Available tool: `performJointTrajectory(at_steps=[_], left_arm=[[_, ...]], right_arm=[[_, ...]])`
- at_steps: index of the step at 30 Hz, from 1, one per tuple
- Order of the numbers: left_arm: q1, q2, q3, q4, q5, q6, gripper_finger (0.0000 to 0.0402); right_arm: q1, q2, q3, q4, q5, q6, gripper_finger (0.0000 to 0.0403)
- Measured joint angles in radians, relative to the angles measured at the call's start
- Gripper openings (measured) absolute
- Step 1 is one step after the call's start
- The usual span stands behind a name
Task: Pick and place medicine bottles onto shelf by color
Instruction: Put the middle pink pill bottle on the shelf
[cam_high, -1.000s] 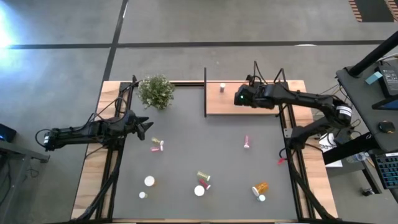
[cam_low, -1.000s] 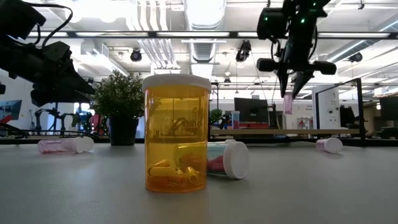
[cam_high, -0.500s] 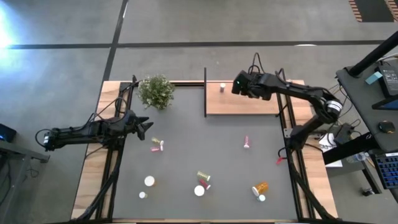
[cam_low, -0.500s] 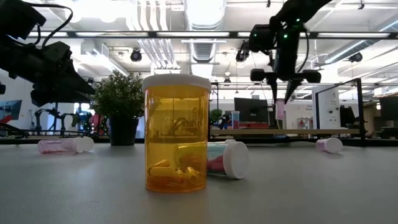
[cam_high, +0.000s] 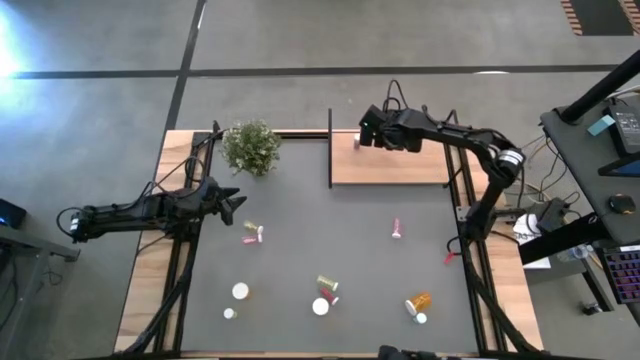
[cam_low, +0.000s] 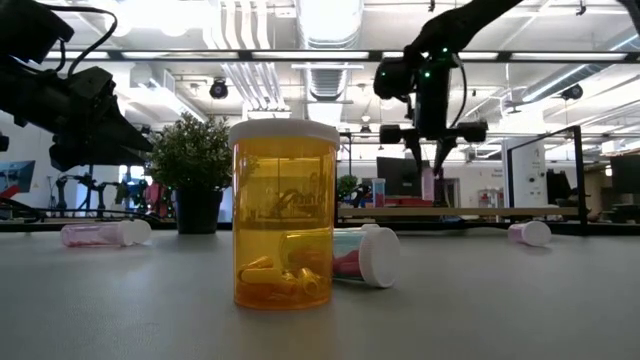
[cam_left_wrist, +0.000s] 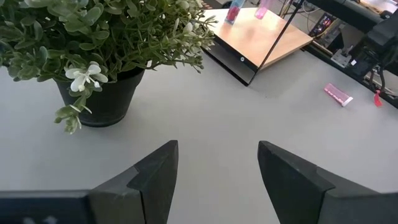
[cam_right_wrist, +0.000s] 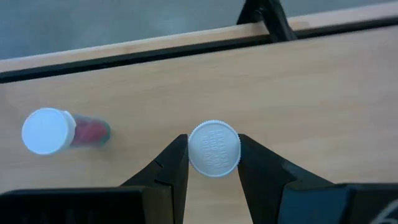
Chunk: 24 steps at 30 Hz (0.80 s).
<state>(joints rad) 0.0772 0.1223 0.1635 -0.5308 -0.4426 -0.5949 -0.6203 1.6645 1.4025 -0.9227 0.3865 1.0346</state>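
Note:
My right gripper (cam_high: 366, 136) hovers over the far left part of the wooden shelf (cam_high: 410, 165), shut on a small pink medicine bottle (cam_low: 428, 186) with a white cap. Just beside it another white-capped bottle, clear bluish with red pills inside, stands upright on the shelf board. Several more bottles lie or stand on the dark tabletop: pink ones (cam_high: 252, 235) (cam_high: 397, 229), white ones (cam_high: 240, 291), an orange one (cam_high: 418, 303). My left gripper (cam_high: 236, 205) waits open at the table's left side, near the potted plant (cam_high: 251, 146). My right gripper pinches the pink bottle at its white cap (cam_right_wrist: 213, 148) between the two fingers (cam_right_wrist: 177, 158). The fingers come from above, slanting down. The bottle hangs upright below them, its bottom clear of the shelf board.
Thin black posts (cam_high: 330, 148) stand at the shelf's edges. A wide orange bottle (cam_low: 285, 215) stands near the front edge with a capped bottle (cam_low: 365, 258) lying behind it. Bare tabletop lies between the shelf and the scattered bottles.
My right gripper has carried the pink bottle toward the table's left and a little toward the far edge, over the shelf, ending close to the clear bluish bottle that stands there. The held bottle has stayed upright and clear of the board.

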Motion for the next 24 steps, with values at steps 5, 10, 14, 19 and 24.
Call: performJointTrajectory(at_steps=[5, 10, 14, 19, 24], left_arm=[[0.000, 0.000, 0.000, 0.000, 0.000, 0.000, 0.0205], [0.000, 0.000, 0.000, 0.000, 0.000, 0.000, 0.0205], [0.000, 0.000, 0.000, 0.000, 0.000, 0.000, 0.0205], [0.000, 0.000, 0.000, 0.000, 0.000, 0.000, 0.0205], [0.000, 0.000, 0.000, 0.000, 0.000, 0.000, 0.0205]], right_arm=[[-0.012, 0.050, 0.053, 0.015, -0.025, -0.017, 0.0109], [-0.017, 0.077, 0.070, 0.020, -0.028, -0.018, 0.0109], [-0.018, 0.084, 0.069, 0.022, -0.028, -0.018, 0.0109], [-0.025, 0.092, 0.069, 0.032, -0.028, -0.015, 0.0109], [-0.031, 0.103, 0.069, 0.042, -0.027, -0.014, 0.0109]])
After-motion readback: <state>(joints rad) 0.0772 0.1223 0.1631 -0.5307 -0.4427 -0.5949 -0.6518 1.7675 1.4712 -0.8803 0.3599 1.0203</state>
